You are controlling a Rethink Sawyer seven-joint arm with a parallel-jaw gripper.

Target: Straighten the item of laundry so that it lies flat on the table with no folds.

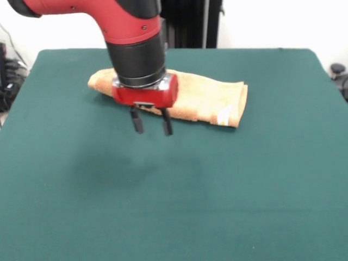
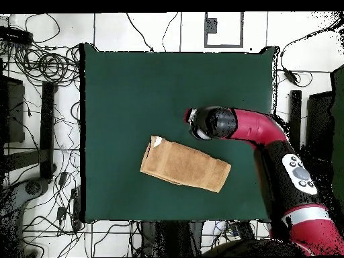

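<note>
The room has pale walls and a light floor strewn with loose black cables. At its centre stands the large rectangular table covered in dark green felt-like fabric, bare apart from one article.

Taking the front view from left to right: the left edge of the table carries nothing. Next comes the red and black robot arm, descending from above to a red wrist block. Its gripper hangs above the felt with its two dark fingers apart and nothing between them. It appears clear of the cloth, just in front of its near edge, though contact cannot be ruled out from this angle.

Behind the gripper and running on to the right lies the orange-tan rectangular terry-cloth towel. It sits on the far half of the table, folded over on itself into a thick, narrow bundle. A small white care tag shows near its right end. The overhead view confirms the towel as a compact slanted oblong, well short of spread out.

Assessment: the towel should be light, soft and limp, with a nap that drags on felt. It will sag rather than hold shape. A pinch on the top layer's free edge or a corner looks best, taking one layer only.
</note>
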